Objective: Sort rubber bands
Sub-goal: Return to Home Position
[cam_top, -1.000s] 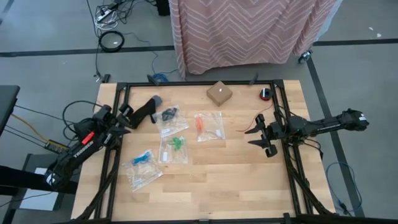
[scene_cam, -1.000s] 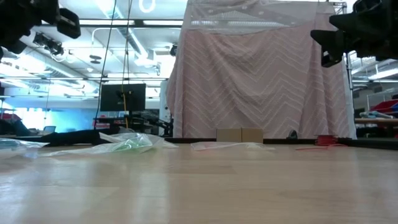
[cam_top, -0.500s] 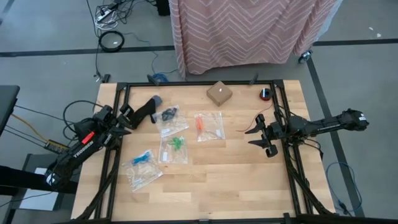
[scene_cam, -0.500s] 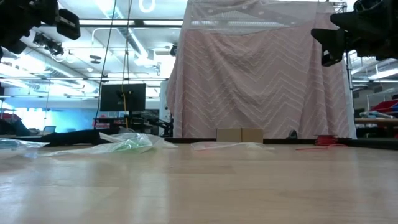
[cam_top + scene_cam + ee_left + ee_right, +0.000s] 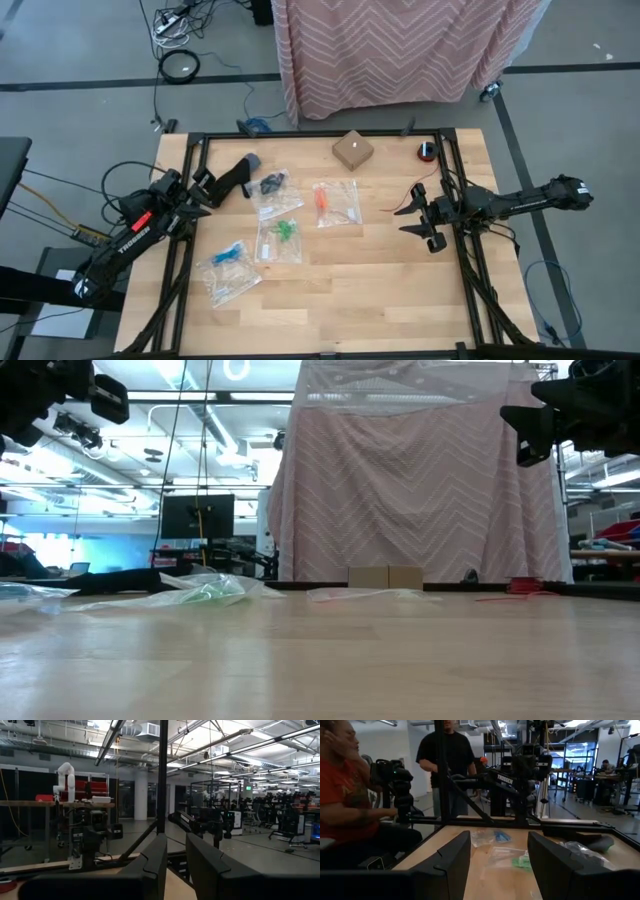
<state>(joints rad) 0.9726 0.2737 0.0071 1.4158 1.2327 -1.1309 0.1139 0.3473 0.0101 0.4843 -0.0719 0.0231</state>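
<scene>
Four zip bags (image 5: pixel 345 212) on the table (image 5: pixel 380 290) each hold one clump of rubber bands (image 5: pixel 284 230); the orange clump (image 5: pixel 321 198) lies lengthwise, far edge to near. At opposite table sides, the left gripper (image 5: pixel 176 836) is barely parted and the right gripper (image 5: pixel 499 836) about half open, both empty.

The left arm lies at the left, angled far-right, the left gripper (image 5: pixel 207 192) showing a narrow gap between its 2 fingers. The right arm points left, with the right gripper (image 5: pixel 406 220) about half open.

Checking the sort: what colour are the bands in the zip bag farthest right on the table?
Orange rubber bands, clearest in the high view.
</scene>
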